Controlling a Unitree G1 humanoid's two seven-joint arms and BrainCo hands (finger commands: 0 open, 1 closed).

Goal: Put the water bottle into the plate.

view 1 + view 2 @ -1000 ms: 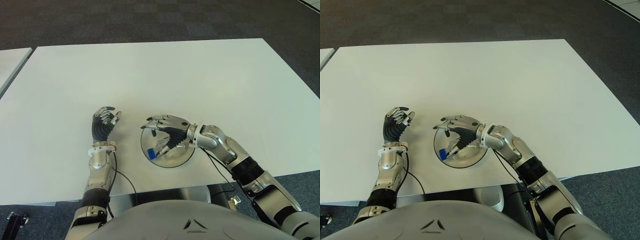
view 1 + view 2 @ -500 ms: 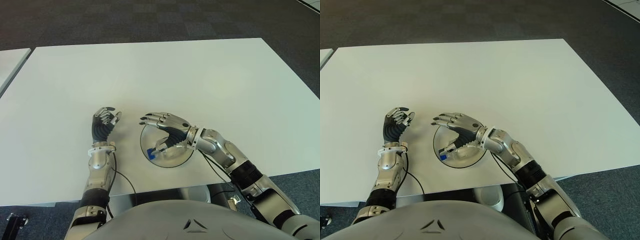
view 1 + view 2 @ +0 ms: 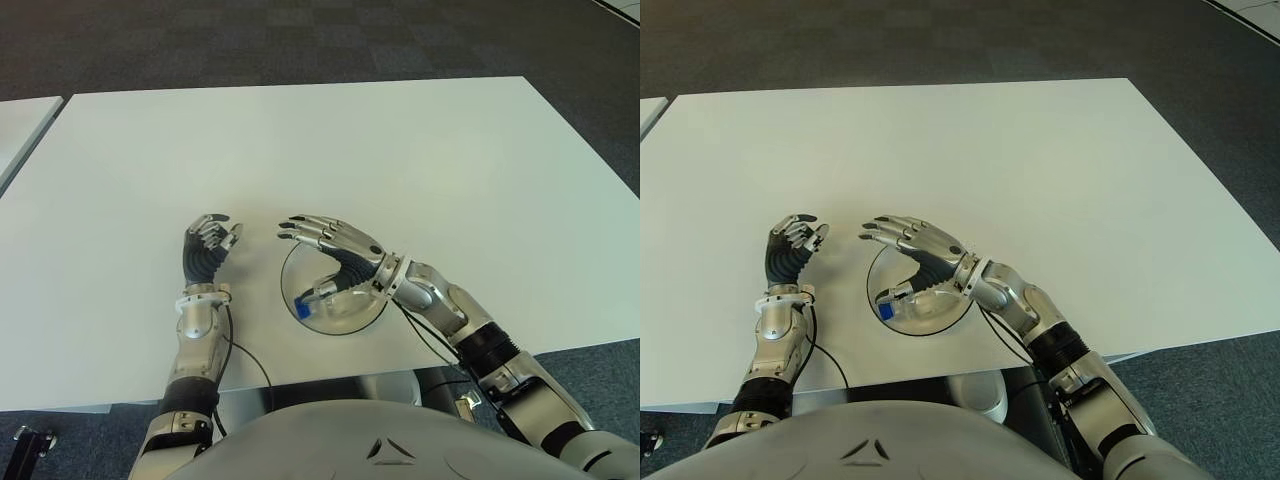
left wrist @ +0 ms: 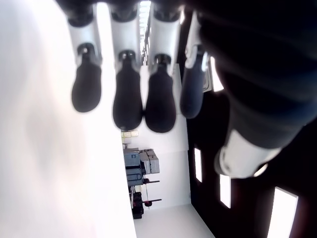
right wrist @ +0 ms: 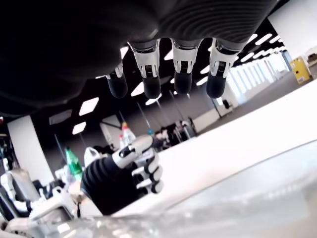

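The right hand [image 3: 335,250] has opened and lifted over the last second: its fingers [image 3: 305,228], earlier curled low over the water bottle [image 3: 322,296], now spread flat above it and hold nothing. The bottle lies on its side inside the plate [image 3: 370,312], blue cap [image 3: 301,310] toward the left. That reads as a finished release, so the placement looks done. The left hand [image 3: 207,252] shows just left of the plate, fingers loosely curled, empty.
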